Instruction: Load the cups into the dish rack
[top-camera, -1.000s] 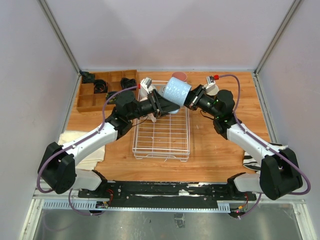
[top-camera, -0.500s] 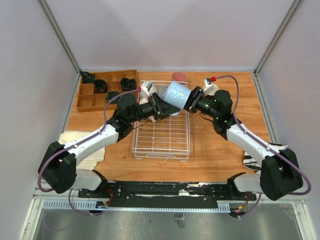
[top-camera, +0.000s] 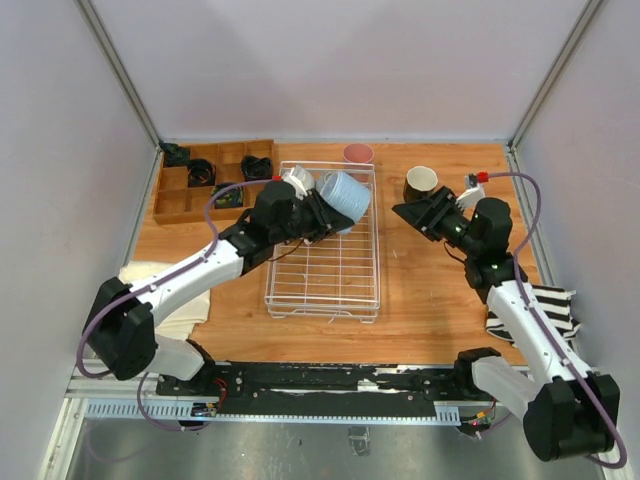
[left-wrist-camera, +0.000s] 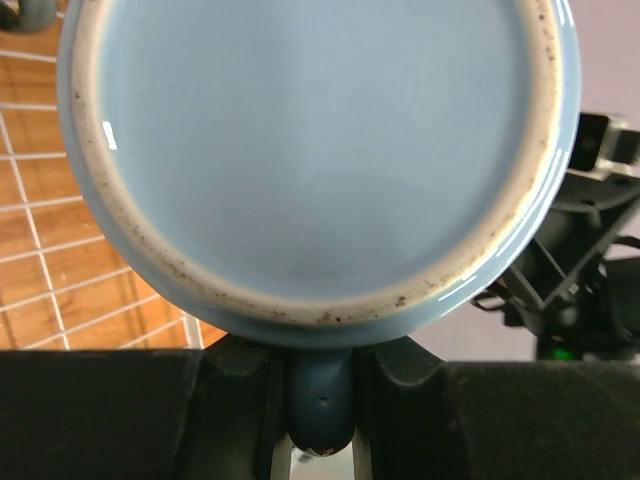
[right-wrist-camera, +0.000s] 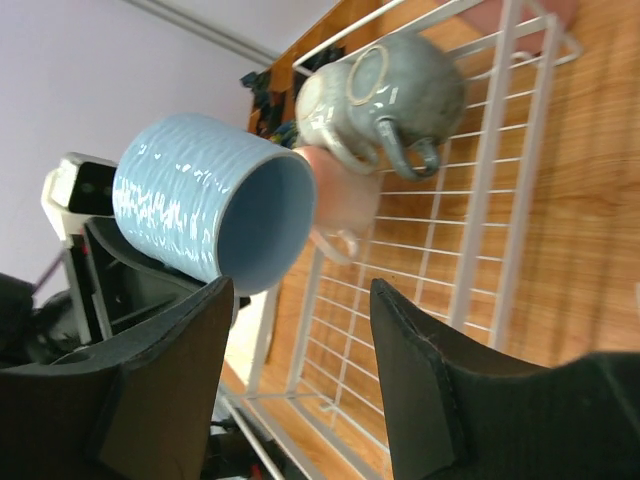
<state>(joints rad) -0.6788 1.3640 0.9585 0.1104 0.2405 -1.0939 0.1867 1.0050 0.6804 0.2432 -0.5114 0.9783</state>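
pale walls (top-camera: 330, 60), wooden table (top-camera: 430, 290)

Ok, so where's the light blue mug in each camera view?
Top external: light blue mug upper centre, above the dish rack's far end, held by the left gripper.
Left wrist: mug fills the frame, base toward camera, handle between the jaws.
Right wrist: mug left of centre, mouth facing camera.
Shared landmark: the white wire dish rack.

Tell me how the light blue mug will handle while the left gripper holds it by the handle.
Held only by its handle in the left gripper, the light blue mug may pivot; its body looks heavy for that pinch. The glossy glaze could slip. Set down sideways on the dish rack wires, its round wall would probably roll.
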